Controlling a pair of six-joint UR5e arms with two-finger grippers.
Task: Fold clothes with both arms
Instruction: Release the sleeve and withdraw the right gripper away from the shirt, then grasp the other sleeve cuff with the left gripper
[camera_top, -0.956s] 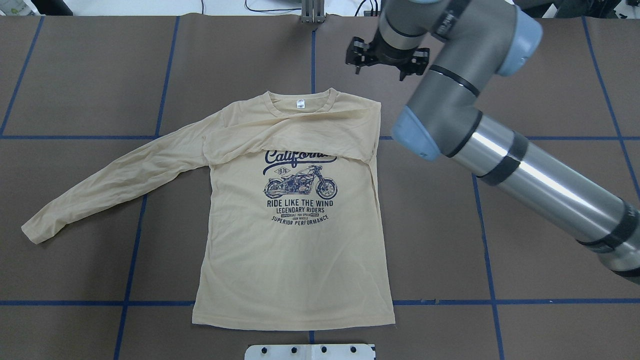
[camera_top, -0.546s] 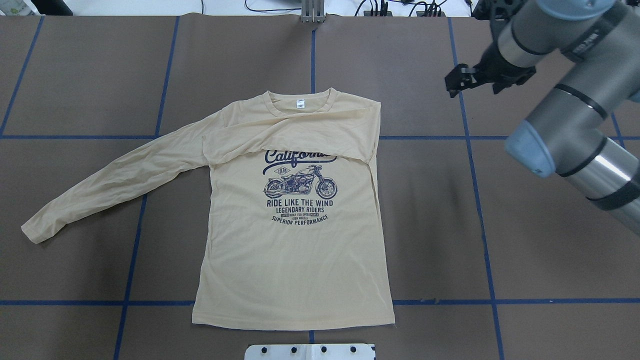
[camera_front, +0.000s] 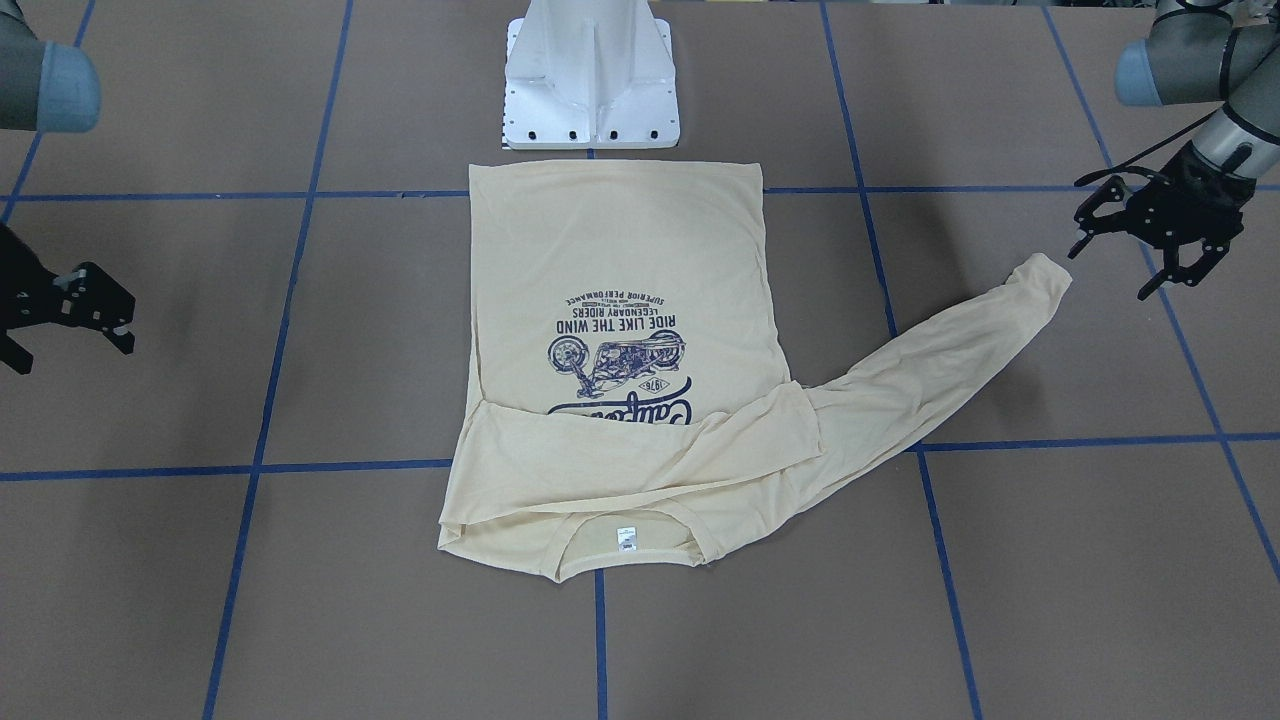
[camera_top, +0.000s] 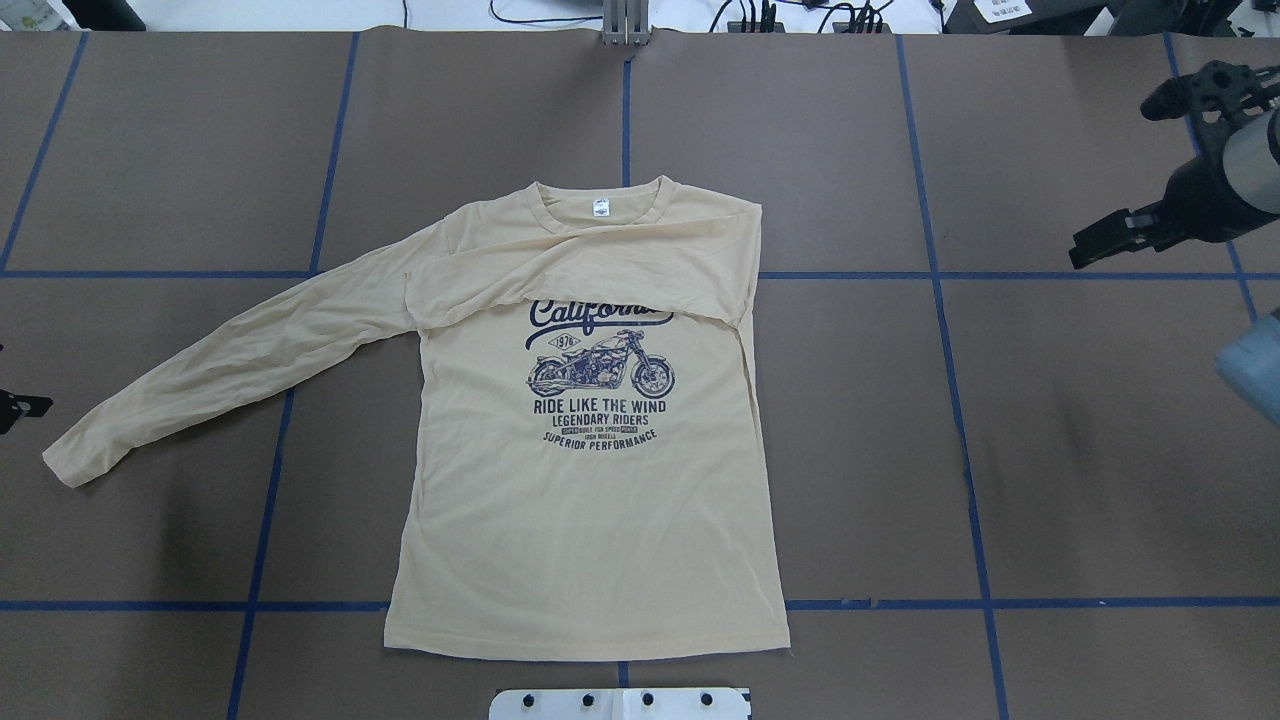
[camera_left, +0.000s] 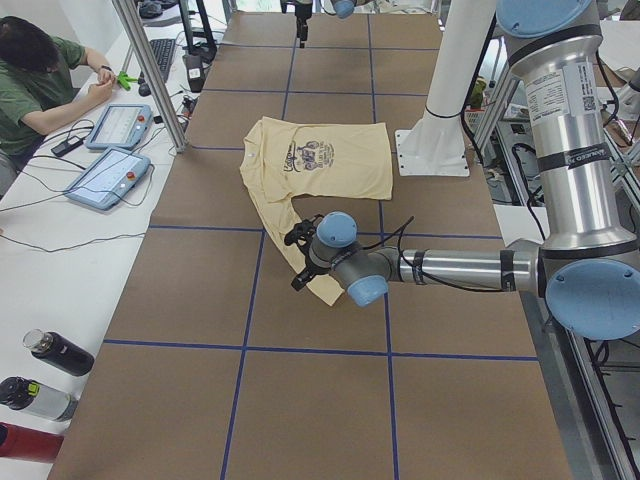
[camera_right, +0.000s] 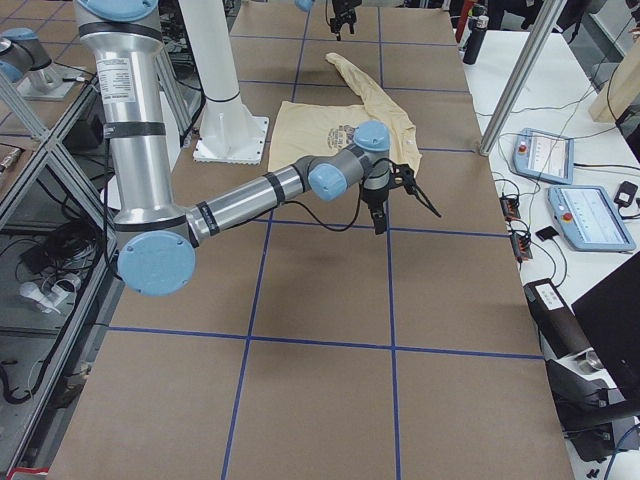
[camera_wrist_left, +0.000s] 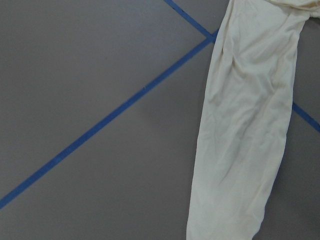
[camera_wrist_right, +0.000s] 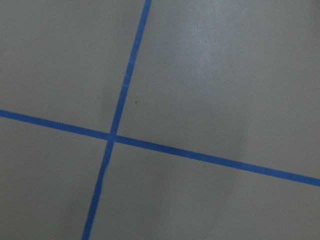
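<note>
t-shirt, thin creased cream fabric

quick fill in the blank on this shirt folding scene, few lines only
1. The shirt lies with its print facing ____.
2. Number of sleeves folded across the chest: ____.
3. The left gripper is near the straight sleeve's cuff with its jaws ____.
4. The tape lines on the table are ____.
Missing words: up; one; open; blue.
</note>
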